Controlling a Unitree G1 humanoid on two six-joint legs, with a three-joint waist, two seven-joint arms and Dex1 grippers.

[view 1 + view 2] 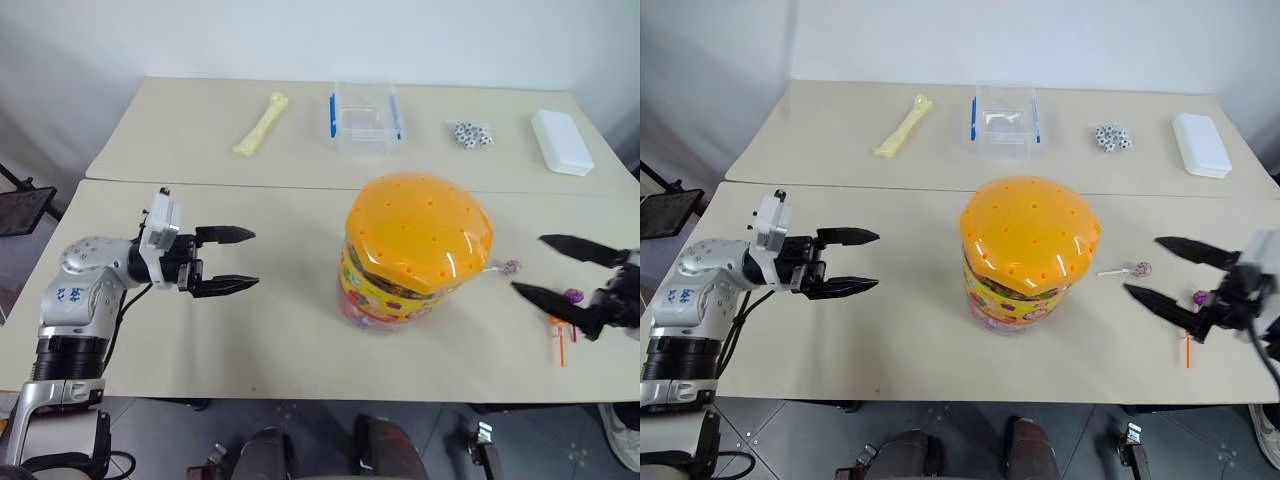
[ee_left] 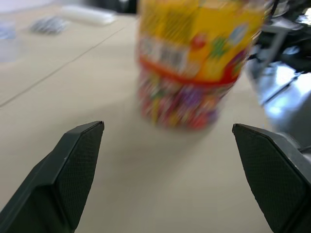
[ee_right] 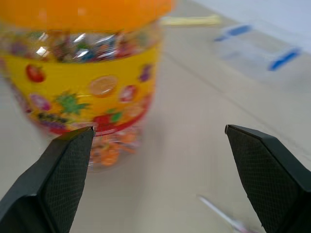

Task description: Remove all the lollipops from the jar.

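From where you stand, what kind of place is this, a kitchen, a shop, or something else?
Probably a test room or lab, not a home. Two plain beige tables stand against a bare white wall, with scattered props set out: a candy jar, a toy bone, a clear box.

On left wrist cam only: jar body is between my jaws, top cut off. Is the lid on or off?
Observer: On. The orange domed lid sits on the jar.
Operator: Any lollipops out?
Observer: Three lie on the table on the robot's right of the jar: the red-pink lollipop, the purple lollipop and the orange lollipop.
Operator: Where's the right arm?
Observer: The right gripper is above those lollipops, pointing toward the jar, its jaws open and holding nothing.
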